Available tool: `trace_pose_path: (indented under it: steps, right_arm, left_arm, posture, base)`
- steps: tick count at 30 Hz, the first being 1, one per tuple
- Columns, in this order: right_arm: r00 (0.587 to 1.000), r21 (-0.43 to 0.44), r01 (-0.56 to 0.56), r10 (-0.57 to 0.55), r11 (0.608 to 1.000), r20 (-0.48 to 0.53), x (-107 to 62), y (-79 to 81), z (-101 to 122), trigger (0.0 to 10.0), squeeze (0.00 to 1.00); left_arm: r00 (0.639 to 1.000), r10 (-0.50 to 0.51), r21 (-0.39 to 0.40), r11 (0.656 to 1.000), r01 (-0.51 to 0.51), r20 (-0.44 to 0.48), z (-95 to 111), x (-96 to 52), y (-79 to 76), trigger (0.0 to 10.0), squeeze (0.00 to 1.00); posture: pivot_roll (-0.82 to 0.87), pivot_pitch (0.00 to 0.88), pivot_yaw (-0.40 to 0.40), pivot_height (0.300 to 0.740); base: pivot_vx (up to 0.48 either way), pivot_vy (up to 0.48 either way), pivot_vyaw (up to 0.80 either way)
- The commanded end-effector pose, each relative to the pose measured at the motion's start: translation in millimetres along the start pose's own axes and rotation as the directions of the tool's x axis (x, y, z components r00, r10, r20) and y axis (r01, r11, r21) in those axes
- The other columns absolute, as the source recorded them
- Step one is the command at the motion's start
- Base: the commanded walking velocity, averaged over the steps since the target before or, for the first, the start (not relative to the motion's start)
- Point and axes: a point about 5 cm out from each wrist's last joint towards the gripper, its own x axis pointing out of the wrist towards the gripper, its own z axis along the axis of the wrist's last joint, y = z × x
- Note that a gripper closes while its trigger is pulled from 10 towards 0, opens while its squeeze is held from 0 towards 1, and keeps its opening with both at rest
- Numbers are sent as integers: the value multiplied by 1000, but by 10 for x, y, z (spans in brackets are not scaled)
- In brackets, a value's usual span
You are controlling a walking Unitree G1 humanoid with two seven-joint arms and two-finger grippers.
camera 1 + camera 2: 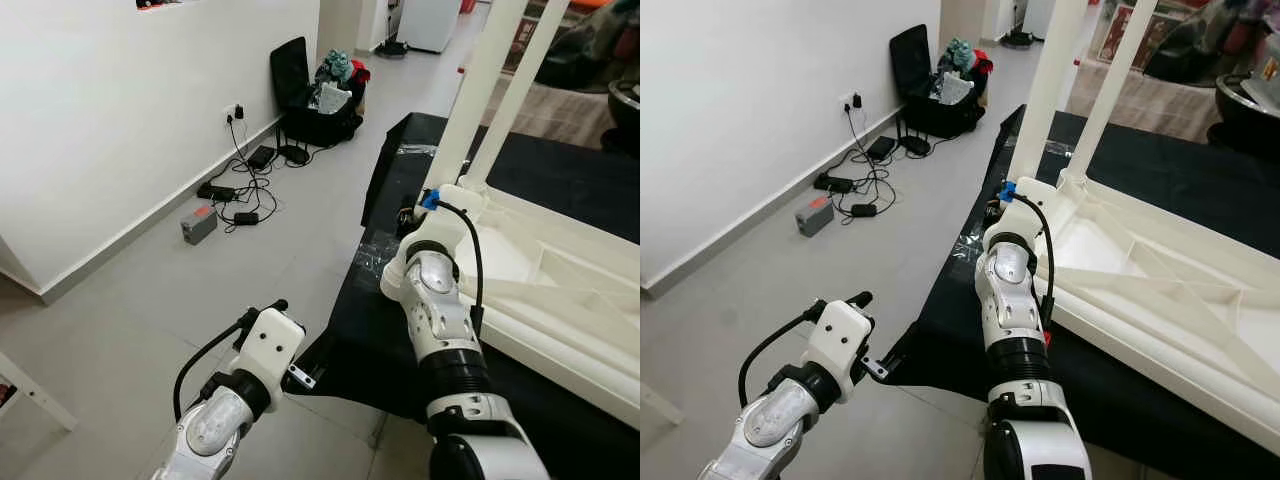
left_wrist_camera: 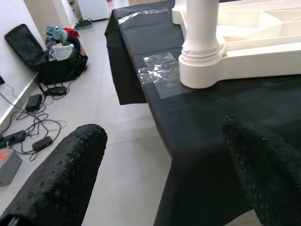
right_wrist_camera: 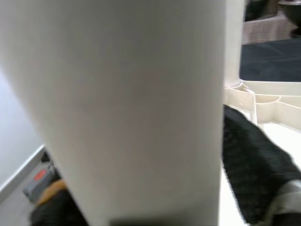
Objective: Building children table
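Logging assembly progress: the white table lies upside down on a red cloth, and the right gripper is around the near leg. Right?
Not quite. The cloth is black, as the left eye view shows. The upturned white table lies on it, and the right gripper is around the near leg.

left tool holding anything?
No: in the left wrist view the left tool is open, its two black fingers spread wide with only floor and the black cloth between them.

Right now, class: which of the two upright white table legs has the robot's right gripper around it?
The white leg at the tabletop's corner nearest the wall; the right gripper straddles it. The second leg stands free.
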Motion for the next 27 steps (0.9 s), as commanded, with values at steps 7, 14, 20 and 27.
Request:
trace_pose_path:
  steps: [7, 14, 20, 27]
  right_arm:
    - [862, 56, -467, 469, 882, -192, 96, 37, -26, 10000, 0]
    - [585, 103, -798, 804, 594, -109, 129, -130, 329, 10000, 0]
    - [340, 111, -930, 935, 350, -98, 49, -91, 363, 10000, 0]
    - [173, 193, -965, 984, 178, -43, 24, 18, 412, 10000, 0]
  left_arm:
    - [1000, 5, -11, 1000, -5, -5, -21, -1, -11, 10000, 0]
    - [1000, 0, -12, 1000, 0, -1, -15, 3, -12, 10000, 0]
    - [1000, -7, -10, 1000, 7, -3, -19, 2, -23, 10000, 0]
    - [1000, -6, -10, 1000, 6, -4, -19, -6, -38, 10000, 0]
  posture:
    - [114, 117, -73, 740]
    - [112, 113, -70, 740]
    - [116, 107, -70, 740]
    - [131, 101, -80, 740]
  base:
    - [0, 0, 0]
    - [0, 0, 0]
    - [0, 0, 0]
    - [0, 0, 0]
